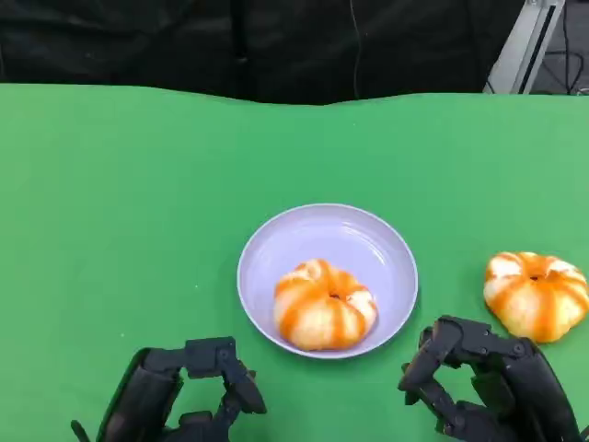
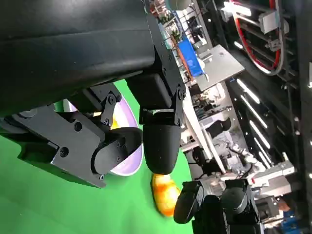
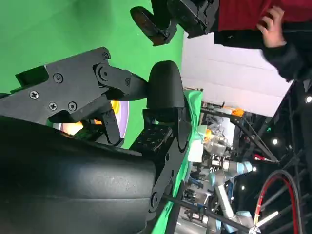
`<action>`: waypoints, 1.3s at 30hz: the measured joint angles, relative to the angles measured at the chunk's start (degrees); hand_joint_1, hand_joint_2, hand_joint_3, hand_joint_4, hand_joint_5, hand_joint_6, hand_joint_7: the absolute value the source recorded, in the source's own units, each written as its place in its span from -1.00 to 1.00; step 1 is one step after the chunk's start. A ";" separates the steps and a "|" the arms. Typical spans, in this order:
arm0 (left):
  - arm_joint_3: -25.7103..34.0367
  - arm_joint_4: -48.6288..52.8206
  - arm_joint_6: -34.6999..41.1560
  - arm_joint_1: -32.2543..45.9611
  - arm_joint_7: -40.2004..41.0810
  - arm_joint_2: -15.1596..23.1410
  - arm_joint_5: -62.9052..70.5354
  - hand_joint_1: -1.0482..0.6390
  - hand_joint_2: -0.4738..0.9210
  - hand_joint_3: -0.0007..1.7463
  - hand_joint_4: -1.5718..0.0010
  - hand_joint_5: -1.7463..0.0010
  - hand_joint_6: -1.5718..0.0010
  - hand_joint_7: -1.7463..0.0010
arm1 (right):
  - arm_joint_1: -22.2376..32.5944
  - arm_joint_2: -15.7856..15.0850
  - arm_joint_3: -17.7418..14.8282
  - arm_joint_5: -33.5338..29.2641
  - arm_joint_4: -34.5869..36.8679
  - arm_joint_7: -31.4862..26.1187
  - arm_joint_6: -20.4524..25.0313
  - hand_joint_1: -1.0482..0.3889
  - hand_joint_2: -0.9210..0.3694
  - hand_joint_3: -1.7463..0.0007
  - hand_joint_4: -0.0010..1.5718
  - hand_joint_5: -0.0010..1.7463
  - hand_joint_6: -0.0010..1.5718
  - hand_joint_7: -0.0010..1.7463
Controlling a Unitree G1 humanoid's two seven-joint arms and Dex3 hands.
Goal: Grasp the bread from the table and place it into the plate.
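One bread [image 1: 325,305] already sat in the plate [image 1: 350,230]; a second bread [image 1: 537,293] lay on the desk [image 1: 120,212], beside the right hand [image 1: 488,387]. Both it and the left hand [image 1: 184,396] apparently held nothing, fingers closed.

A lilac plate [image 1: 396,241] holding a cream bun [image 1: 324,305] striped orange, a matching bun [image 1: 537,294] beside it, sits on a green table [image 1: 120,212] near two black hands [image 1: 189,396] [image 1: 483,387].

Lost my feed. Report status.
Left hand and right hand empty, low. One bread in plate; second bread on table, right. Path clear.
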 measured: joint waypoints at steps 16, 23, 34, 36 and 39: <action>0.27 -1.33 1.02 0.00 0.00 0.04 -0.05 0.20 0.56 0.09 -0.18 -0.63 -0.26 -0.34 | -0.05 0.00 -0.05 -0.09 0.72 -0.07 -0.01 0.21 -0.70 0.17 -0.07 0.82 0.03 0.44; 0.29 -1.89 1.24 0.01 0.01 0.20 -0.09 0.22 0.55 0.13 -0.17 -0.64 -0.27 -0.34 | -0.06 -0.01 -0.11 -0.12 0.92 -0.13 -0.84 0.22 -0.70 0.16 -0.05 0.82 0.03 0.44; 1.09 -2.76 2.01 0.30 0.04 0.14 0.37 0.22 0.54 0.15 -0.16 -0.65 -0.26 -0.34 | -0.20 -0.02 -0.15 0.01 1.59 0.05 -1.00 0.21 -0.71 0.18 -0.05 0.81 0.03 0.44; 1.16 -2.76 2.01 0.31 0.04 0.11 0.43 0.22 0.55 0.13 -0.16 -0.66 -0.26 -0.34 | -0.37 -0.02 -0.16 0.04 1.81 0.13 -1.22 0.20 -0.71 0.18 -0.05 0.81 0.03 0.44; 1.20 -2.76 2.01 0.31 0.04 0.06 0.43 0.23 0.55 0.12 -0.16 -0.65 -0.26 -0.34 | -0.65 -0.03 -0.17 0.32 2.05 0.62 -1.55 0.20 -0.73 0.19 -0.04 0.81 0.04 0.43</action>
